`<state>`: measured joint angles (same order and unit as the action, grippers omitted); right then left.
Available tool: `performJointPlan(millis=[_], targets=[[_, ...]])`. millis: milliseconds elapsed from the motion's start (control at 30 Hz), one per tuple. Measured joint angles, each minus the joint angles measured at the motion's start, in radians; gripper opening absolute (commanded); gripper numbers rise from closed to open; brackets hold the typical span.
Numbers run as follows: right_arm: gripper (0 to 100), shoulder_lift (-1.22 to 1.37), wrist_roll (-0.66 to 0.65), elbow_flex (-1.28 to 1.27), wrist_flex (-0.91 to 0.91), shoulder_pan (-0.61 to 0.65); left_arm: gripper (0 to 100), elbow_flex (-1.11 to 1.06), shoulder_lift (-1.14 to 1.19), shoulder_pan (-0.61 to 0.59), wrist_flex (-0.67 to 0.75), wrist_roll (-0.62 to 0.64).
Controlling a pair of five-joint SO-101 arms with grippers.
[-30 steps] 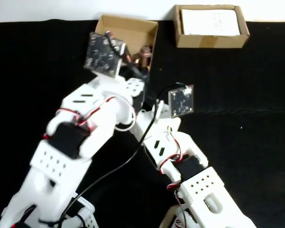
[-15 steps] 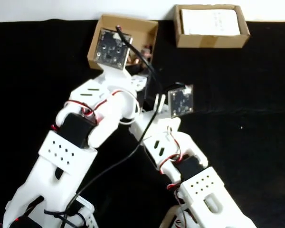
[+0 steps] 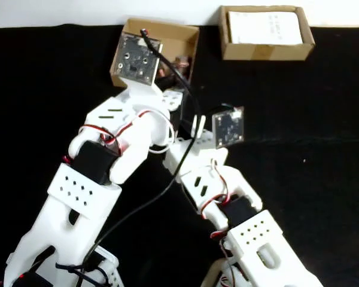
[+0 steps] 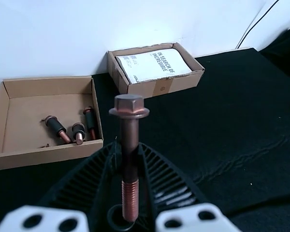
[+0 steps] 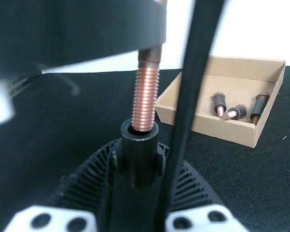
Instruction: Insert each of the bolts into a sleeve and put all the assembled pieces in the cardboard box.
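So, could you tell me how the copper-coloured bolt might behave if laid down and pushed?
The bolt looks like solid metal, so it is probably stiff and heavy for its size. Its round shank would likely roll, curving around the wider hex head.
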<state>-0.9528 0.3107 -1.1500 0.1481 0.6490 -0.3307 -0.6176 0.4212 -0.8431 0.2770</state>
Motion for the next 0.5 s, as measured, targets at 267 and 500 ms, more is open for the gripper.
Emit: performJointPlan(millis=[267,500], targets=[[0.7,0.000,0.000,0.000,0.000,0.000,1,0.000,0.000,-0.002,0.000,0.000],[0.7,0.000,0.000,0.000,0.000,0.000,1,0.000,0.000,-0.002,0.000,-0.091]])
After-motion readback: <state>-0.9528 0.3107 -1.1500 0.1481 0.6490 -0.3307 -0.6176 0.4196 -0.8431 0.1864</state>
